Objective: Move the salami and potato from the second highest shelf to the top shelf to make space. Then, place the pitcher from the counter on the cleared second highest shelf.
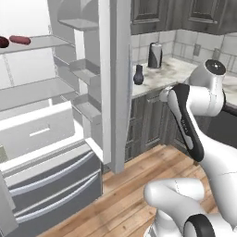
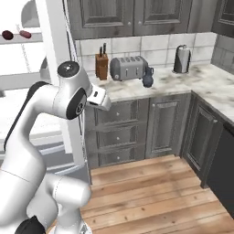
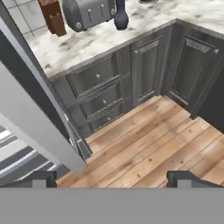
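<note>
Dark red salami [image 1: 20, 40] and potato [image 1: 3, 42] already up on the top shelf [image 1: 41, 44]; second highest shelf [image 1: 37, 90] bare. Dark pitcher [image 2: 147, 77] waiting on the counter [image 2: 201, 80]. Gripper [image 3: 113, 178] spread wide, empty, facing the floor.

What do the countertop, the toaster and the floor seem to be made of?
The white countertop with brown-grey veins looks like polished marble, judging by the veining. The boxy grey toaster seems to be brushed metal, given its dull sheen. The floor of light brown planks looks like varnished wood, with grain and seams.
</note>
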